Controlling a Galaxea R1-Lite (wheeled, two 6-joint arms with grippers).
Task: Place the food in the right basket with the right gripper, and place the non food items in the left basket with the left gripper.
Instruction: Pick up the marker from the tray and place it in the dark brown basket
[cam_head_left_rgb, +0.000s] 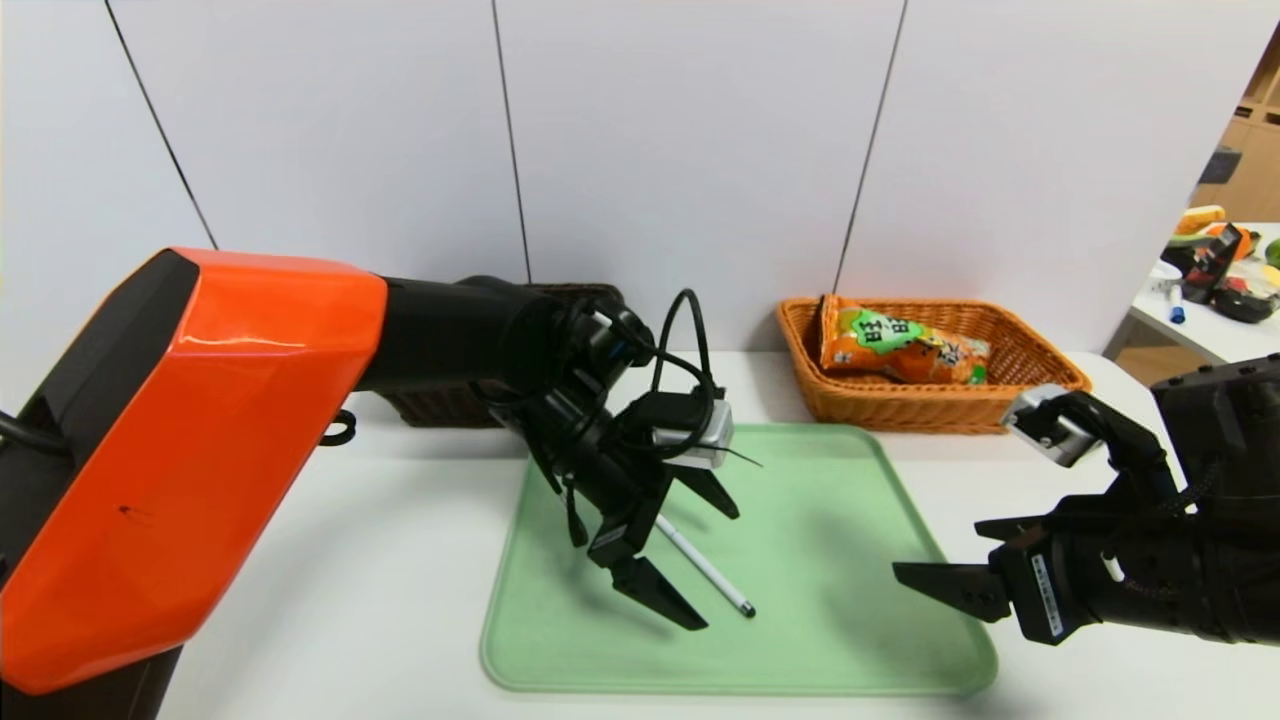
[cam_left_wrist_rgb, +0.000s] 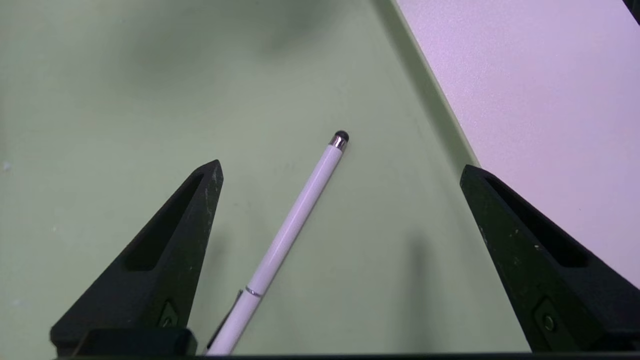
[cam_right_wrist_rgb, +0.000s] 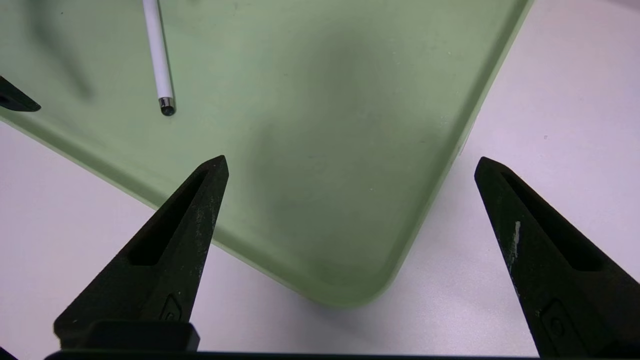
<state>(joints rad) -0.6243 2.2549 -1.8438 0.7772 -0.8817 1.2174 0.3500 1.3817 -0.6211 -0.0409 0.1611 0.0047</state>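
The food, an orange snack bag, lies inside the right basket, the tan wicker one at the back right. A white pen with a dark tip lies on the green tray. My left gripper hangs open just above the pen, one finger on either side and neither touching it. My right gripper is open and empty over the tray's near right corner. My left arm hides most of the dark left basket.
The tray sits on a white table with a white wall close behind the baskets. A second table with several mixed objects stands far off at the right edge.
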